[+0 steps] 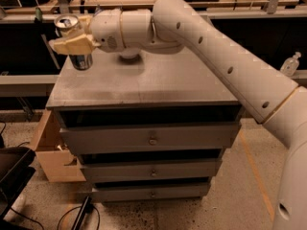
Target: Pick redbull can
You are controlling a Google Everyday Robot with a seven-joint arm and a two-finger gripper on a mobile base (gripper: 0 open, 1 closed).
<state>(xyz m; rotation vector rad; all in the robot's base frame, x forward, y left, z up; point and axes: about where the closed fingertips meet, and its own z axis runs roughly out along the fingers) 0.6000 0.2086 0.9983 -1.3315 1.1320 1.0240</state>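
I have the gripper at the far left corner of the table, with its cream fingers clamped across the middle of the redbull can. The silver top shows above the fingers and the dark lower body below them. The can's base is well clear of the tabletop near the left edge.

My worry is the grip. The fingers hold a smooth, round wall, and the can seems to lean a little in them, so a quick lift or wrist turn could let it swivel or slide out. This close to the left edge, a dropped can would likely roll off the table toward the wooden box on the floor beside it. I judge continuing the lift straight and slow the safest move.
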